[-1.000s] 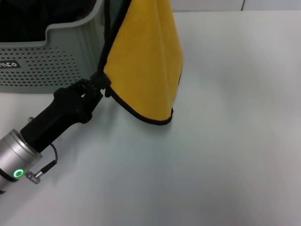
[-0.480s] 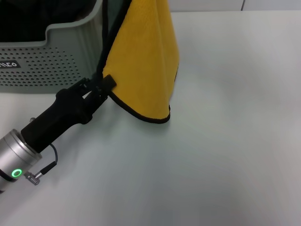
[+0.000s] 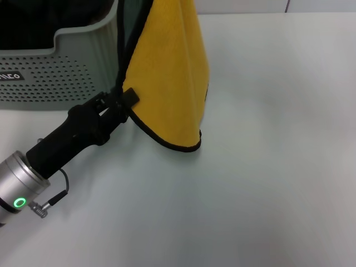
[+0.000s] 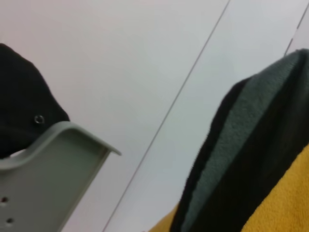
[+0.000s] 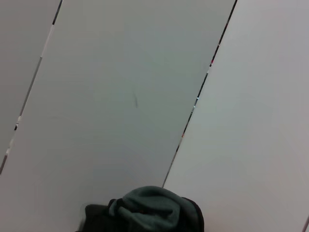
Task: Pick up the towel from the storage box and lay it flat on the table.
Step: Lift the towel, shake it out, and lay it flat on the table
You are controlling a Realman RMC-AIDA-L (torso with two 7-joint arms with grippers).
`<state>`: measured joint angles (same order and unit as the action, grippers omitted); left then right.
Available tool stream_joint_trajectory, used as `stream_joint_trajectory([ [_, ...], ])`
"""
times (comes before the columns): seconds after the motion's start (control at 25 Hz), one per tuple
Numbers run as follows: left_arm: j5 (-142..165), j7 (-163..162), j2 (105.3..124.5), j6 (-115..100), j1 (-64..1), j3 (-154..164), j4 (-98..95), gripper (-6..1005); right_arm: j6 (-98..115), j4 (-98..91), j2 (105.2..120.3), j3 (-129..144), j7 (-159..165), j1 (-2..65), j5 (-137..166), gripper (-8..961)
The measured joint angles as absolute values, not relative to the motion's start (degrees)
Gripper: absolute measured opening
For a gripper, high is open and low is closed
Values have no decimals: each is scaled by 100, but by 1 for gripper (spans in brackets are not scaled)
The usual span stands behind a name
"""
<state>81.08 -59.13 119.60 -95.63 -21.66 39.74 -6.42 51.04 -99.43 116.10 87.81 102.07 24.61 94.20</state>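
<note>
In the head view, the towel (image 3: 169, 72) is seen hanging above the desk (image 3: 267, 167), its yellow face turned to the camera and its black stitched border running down the left edge and round the lowest corner. That lowest corner is held just above the white surface, or possibly touching it; which cannot be told. The storage box (image 3: 67, 67) is placed behind and to the left, with the towel hanging just beside its right wall. The left tool (image 3: 123, 99) is reached in from the lower left and is part open at the towel's left border.

In the left wrist view, the towel's teal-green side and black border (image 4: 241, 159) are shown close up, with yellow at the lower edge, and the box's pale rim (image 4: 63, 159) is seen nearby.

In the right wrist view, a bunched teal-green fold of the towel (image 5: 149, 210) is shown against a pale panelled wall. The right tool is closed, most likely on the towel.
</note>
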Motion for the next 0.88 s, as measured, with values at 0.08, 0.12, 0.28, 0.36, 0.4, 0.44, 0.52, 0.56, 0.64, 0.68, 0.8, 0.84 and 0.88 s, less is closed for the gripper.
stream_joint_trajectory([
  [0.08, 8069, -5944, 11959, -9551, -2143, 3950, -642, 374, 5127, -9961, 11610, 8782, 10190, 2438, 9388, 22],
  [0.12, 8044, -5962, 11953, -9550, -2125, 3944, -642, 373, 5141, -9969, 11610, 8782, 10149, 2416, 9331, 22],
  [0.28, 7989, -6036, 11921, -9548, -2094, 3934, -642, 371, 5165, -9989, 11610, 8776, 9881, 2305, 9035, 22],
  [0.36, 8002, -6078, 11906, -9548, -2103, 3947, -646, 371, 5167, -9987, 11606, 8775, 9842, 2296, 8993, 22],
  [0.4, 8025, -6094, 11904, -9553, -2120, 3960, -648, 371, 5167, -9978, 11605, 8775, 9839, 2298, 8992, 23],
  [0.44, 8043, -6099, 11903, -9564, -2139, 3971, -649, 371, 5168, -9963, 11603, 8778, 9838, 2304, 8991, 23],
  [0.52, 8073, -6121, 11902, -9615, -2172, 3989, -650, 371, 5168, -9946, 11601, 8779, 9838, 2315, 8991, 23],
  [0.56, 8075, -6137, 11901, -9656, -2182, 3995, -651, 371, 5168, -9939, 11601, 8780, 9837, 2318, 8991, 23],
  [0.64, 8079, -6206, 11895, -9818, -2208, 4001, -650, 371, 5168, -9933, 11601, 8780, 9835, 2311, 8992, 23],
  [0.68, 8092, -6297, 11866, -9981, -2226, 4021, -652, 372, 5172, -9932, 11601, 8778, 9828, 2302, 8992, 23],
  [0.8, 8125, -6453, 11814, -10163, -2249, 4081, -690, 372, 5195, -9931, 11603, 8764, 9784, 2274, 8983, 23],
  [0.84, 8142, -6563, 11793, -10232, -2255, 4142, -739, 372, 5199, -9931, 11605, 8764, 9776, 2270, 8983, 23],
  [0.88, 8147, -6679, 11780, -10265, -2260, 4219, -814, 372, 5203, -9931, 11607, 8764, 9770, 2268, 8982, 23],
])
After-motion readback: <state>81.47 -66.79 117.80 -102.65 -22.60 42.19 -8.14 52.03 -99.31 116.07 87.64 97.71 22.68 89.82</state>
